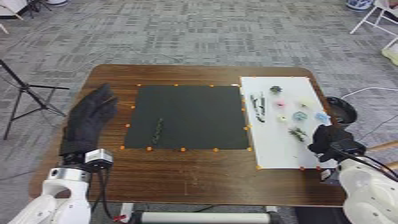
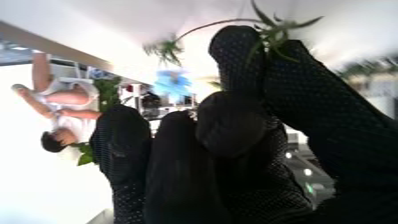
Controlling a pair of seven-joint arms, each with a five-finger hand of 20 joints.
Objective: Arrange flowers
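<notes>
The right hand was placed over the near right part of the white sheet, and its fingers were closing on a green sprig. Just beside it, toward the left, the sprig showed against the sheet; in the right wrist view its leaves were seen against the glove's tip. Beyond this hand a blue flower and a pale blue flower were set out, with a pink flower and a dark flower farther off.

The left hand was held open, its fingers straight, with nothing gripped, over the left side of the brown table. To its right a black mat was spread, and on the mat a thin green stem was laid lengthwise, well apart from the right hand.
</notes>
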